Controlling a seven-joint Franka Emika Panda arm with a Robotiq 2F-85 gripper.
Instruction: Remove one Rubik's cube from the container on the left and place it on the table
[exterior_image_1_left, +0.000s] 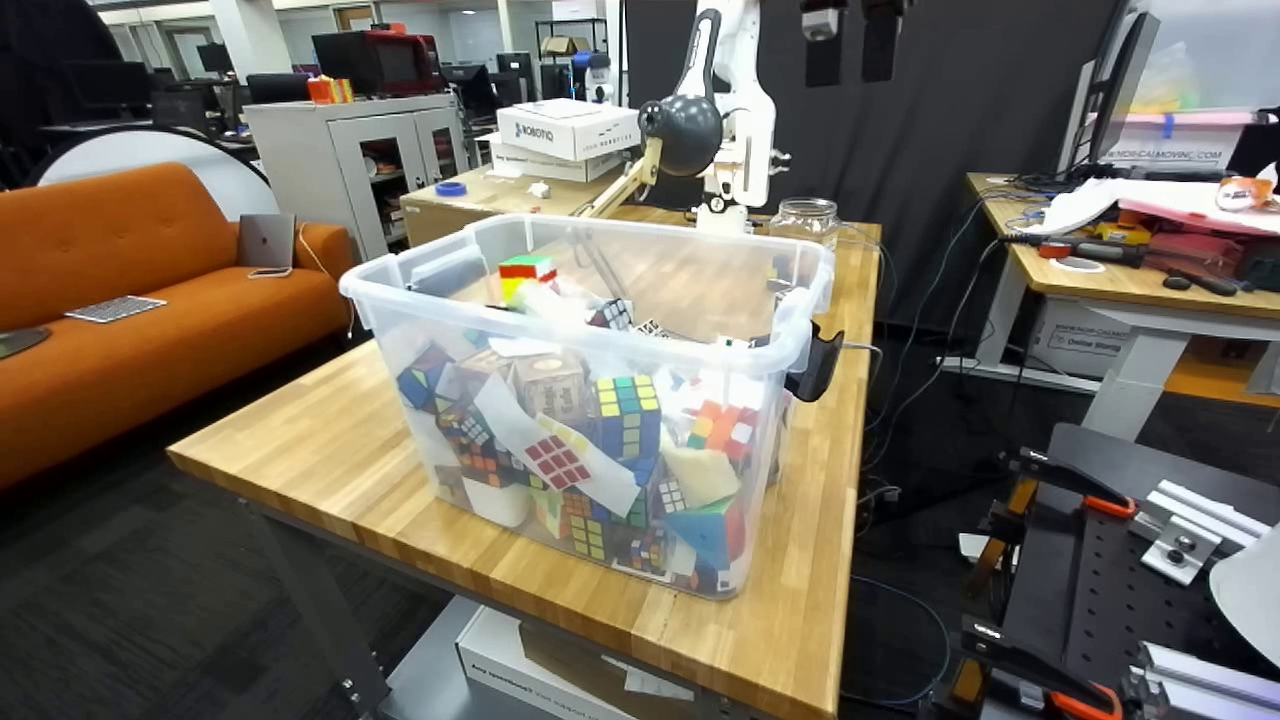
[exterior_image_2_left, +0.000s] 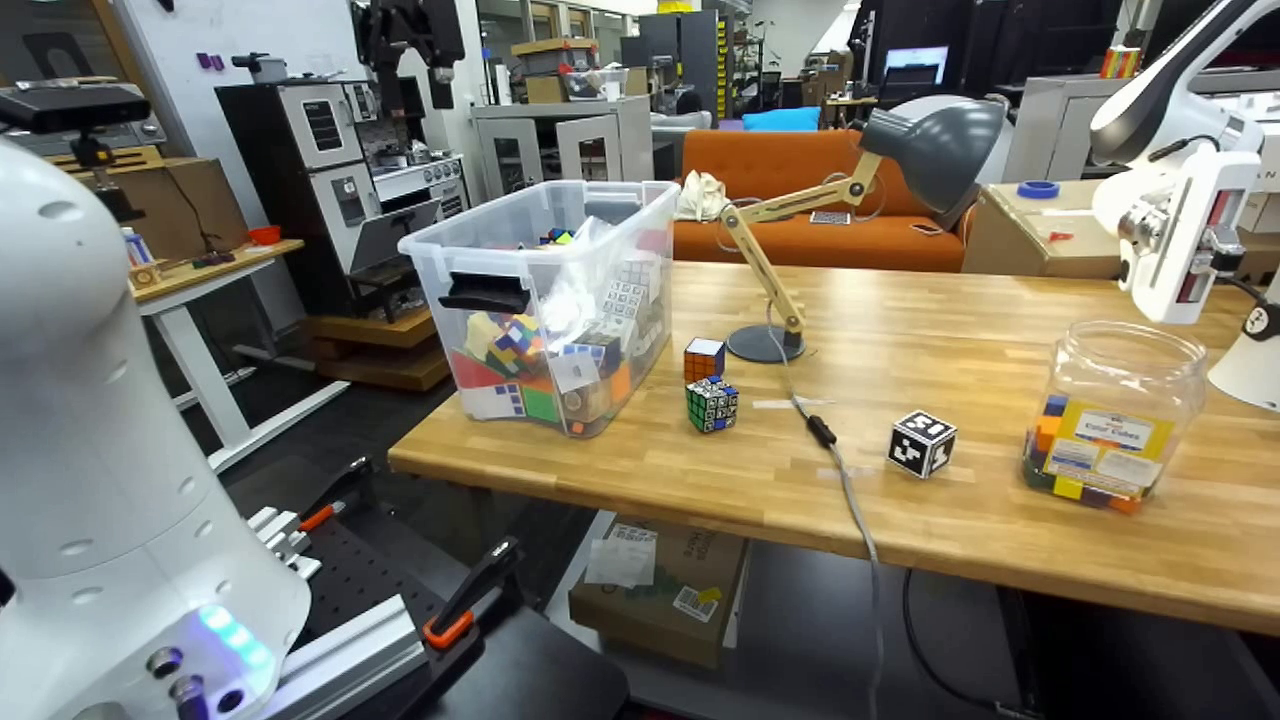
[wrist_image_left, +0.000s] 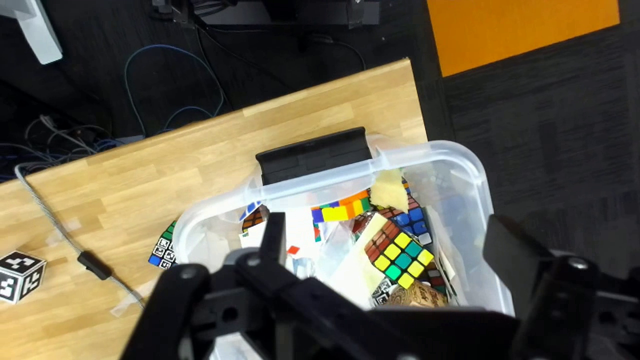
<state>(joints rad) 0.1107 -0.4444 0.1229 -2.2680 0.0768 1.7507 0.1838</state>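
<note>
Your empty gripper (wrist_image_left: 391, 231) hangs wide above the left container (wrist_image_left: 318, 179) — pick and place look undone, though Rubik's cubes (exterior_image_2_left: 712, 406) on the table (exterior_image_2_left: 930, 340) cloud this.

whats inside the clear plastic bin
The bin holds heaped Rubik's cubes and, seen through its side, a white paper with red squares. In the wrist view the fingers cover part of the contents; whatever is buried deeper can't be seen.

The table (exterior_image_2_left: 950, 315) is striped tan; fingers (wrist_image_left: 515, 257) black — container (wrist_image_left: 320, 181) clear.
</note>
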